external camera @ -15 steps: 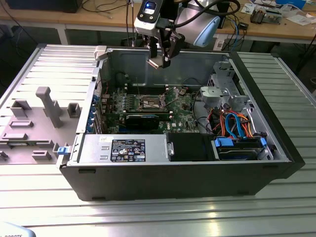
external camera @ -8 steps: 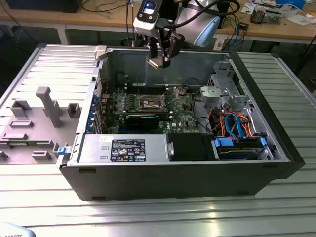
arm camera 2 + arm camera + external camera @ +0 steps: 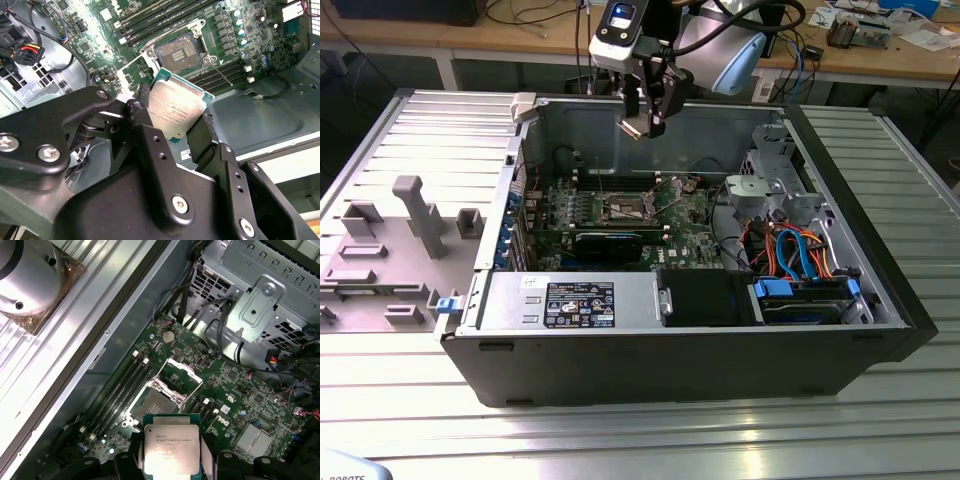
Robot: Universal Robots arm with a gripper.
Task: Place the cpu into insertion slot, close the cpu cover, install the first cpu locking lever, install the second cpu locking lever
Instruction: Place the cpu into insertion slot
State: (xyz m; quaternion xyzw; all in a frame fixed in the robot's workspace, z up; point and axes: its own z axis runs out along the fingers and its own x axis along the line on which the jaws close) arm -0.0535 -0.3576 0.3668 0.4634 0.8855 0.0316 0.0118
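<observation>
My gripper (image 3: 645,118) hangs above the open computer case, over its back wall, shut on the cpu (image 3: 634,127). In both wrist views the cpu (image 3: 176,111) (image 3: 171,450) is a flat square chip with a silver top and green edge, pinched at its sides between the black fingers (image 3: 150,135). Below it on the green board lies the insertion slot (image 3: 151,405) (image 3: 180,54) (image 3: 625,207), with its dark centre showing. The cpu cover (image 3: 183,371) (image 3: 129,74) stands raised at one side of the slot.
Long black memory slots (image 3: 120,385) run beside the slot. A black card (image 3: 610,243) lies in front of it, with a power supply (image 3: 570,300) nearer still. A metal drive cage (image 3: 770,185) and orange and blue cables (image 3: 795,250) fill the exterior view's right. Grey fixtures (image 3: 415,215) stand outside the case.
</observation>
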